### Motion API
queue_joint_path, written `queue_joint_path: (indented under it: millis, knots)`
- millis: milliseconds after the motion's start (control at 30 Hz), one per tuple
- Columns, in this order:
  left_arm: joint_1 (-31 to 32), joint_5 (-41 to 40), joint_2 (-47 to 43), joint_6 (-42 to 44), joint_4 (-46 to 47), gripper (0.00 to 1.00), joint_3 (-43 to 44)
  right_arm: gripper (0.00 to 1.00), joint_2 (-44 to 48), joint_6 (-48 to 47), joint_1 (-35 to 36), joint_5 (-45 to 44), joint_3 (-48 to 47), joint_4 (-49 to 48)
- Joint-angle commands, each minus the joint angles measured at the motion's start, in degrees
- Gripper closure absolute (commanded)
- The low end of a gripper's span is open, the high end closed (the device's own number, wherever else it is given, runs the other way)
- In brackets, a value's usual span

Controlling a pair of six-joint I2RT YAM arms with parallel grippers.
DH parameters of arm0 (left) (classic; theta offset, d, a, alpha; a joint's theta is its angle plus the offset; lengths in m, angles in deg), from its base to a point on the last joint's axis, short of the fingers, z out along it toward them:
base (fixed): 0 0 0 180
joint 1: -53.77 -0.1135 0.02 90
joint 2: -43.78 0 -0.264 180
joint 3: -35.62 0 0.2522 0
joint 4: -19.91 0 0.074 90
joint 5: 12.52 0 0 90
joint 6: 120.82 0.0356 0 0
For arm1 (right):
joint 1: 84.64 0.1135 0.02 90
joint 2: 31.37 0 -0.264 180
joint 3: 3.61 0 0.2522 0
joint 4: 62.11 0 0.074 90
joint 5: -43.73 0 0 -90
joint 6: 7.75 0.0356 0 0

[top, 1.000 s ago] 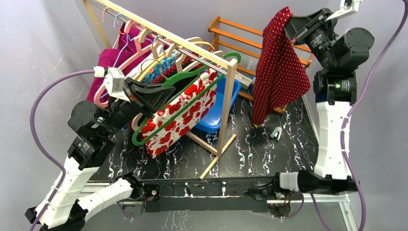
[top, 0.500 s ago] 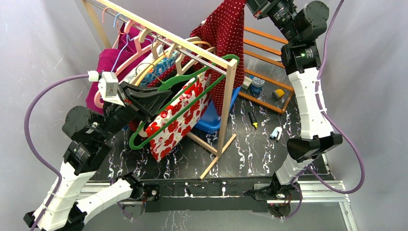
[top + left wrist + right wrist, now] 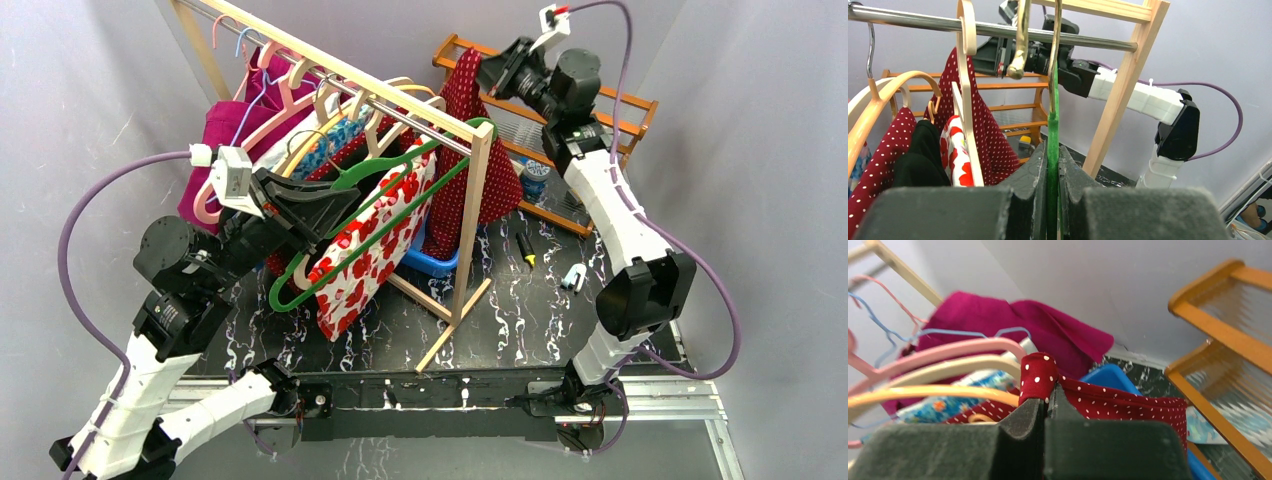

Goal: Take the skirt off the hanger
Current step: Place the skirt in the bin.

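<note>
Top external buries your right gripper in the skirt at one o'clock — its wrist view shows it pinching the fabric; left gripper clamps the green hanger.

White arm shells, black joints, purple cables, black left end effector.

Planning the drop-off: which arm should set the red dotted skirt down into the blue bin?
Right. The right gripper is shut on the red dotted skirt, which hangs right by the blue bin. The left gripper is shut on the green hanger.
</note>
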State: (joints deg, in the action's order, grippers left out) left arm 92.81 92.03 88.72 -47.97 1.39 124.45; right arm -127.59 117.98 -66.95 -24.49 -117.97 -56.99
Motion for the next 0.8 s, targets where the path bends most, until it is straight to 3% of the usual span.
queue_joint_path:
  millis: [0, 267, 400, 567, 767]
  knots:
    - [-0.38, 0.35, 0.14, -0.49, 2.11, 1.00, 1.76, 1.00, 1.22, -5.46, 0.99, 5.19, 1.36, -4.68]
    - [-0.35, -0.47, 0.06, -1.55, 2.68, 1.00, 1.13, 1.00, -3.13, -9.58, 11.66, 7.82, 6.70, -5.37]
    - [-0.39, 0.01, 0.90, -1.60, 1.90, 1.00, 2.22, 1.00, -5.48, -8.52, 13.99, 5.69, 12.10, -8.20]
    - [-0.38, -0.72, 0.97, -2.19, 2.70, 1.00, 2.04, 1.00, -11.47, -8.73, 15.66, 6.10, 10.76, -6.73]
    - [-0.38, -0.70, 0.92, -2.98, 2.56, 1.00, 1.58, 0.98, -10.92, -10.68, 15.41, -7.69, 12.15, 2.80]
